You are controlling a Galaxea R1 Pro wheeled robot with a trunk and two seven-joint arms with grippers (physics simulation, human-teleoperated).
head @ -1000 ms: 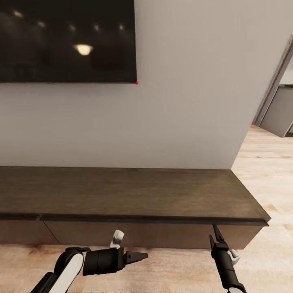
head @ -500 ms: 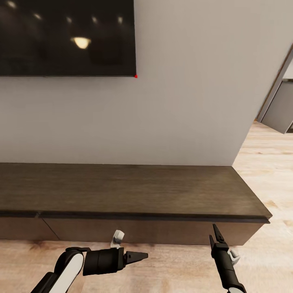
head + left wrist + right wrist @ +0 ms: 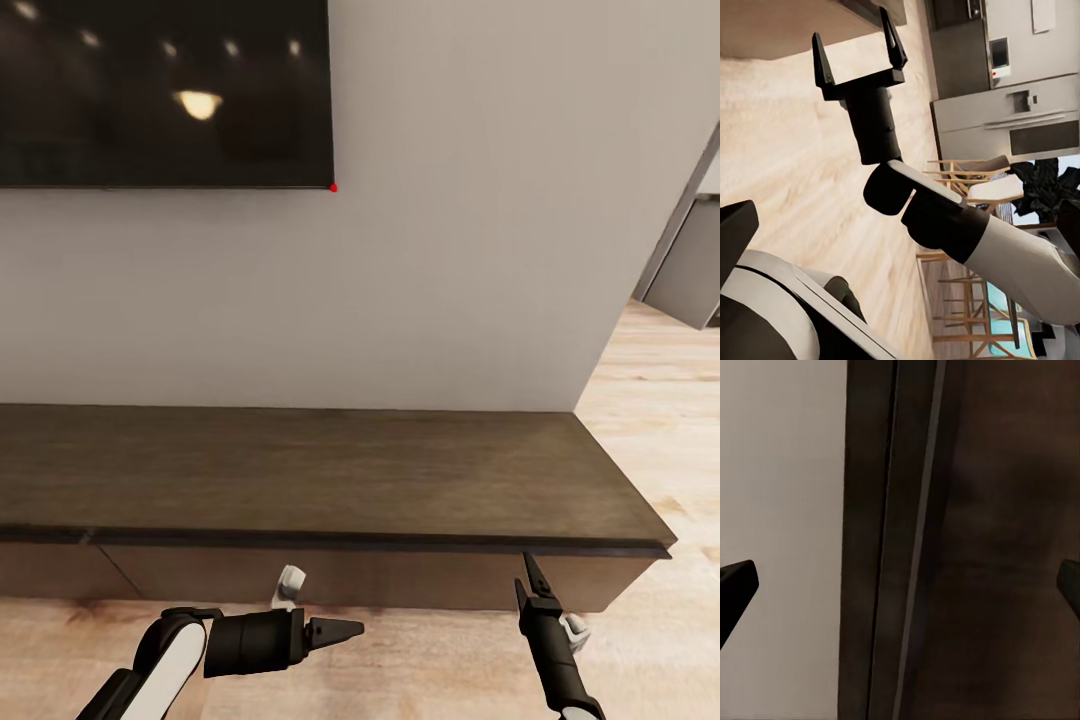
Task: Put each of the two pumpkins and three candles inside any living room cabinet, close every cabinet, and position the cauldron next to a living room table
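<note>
You're parked facing the cabinet [image 3: 330, 480], its fronts all flush shut under a bare top; the right gripper [image 3: 531, 578] points up at the front lip near the cabinet's right end, jaws spread wide apart in the right wrist view. Left gripper [image 3: 345, 630] hangs low, pointing sideways along the front, and its jaws are apart. The fronts look stiff, slick and handleless, so I'd hook the top edge seam rather than pinch the flat face.

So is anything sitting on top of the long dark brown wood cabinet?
No, the head view shows the long dark brown wood cabinet with a bare top.
</note>
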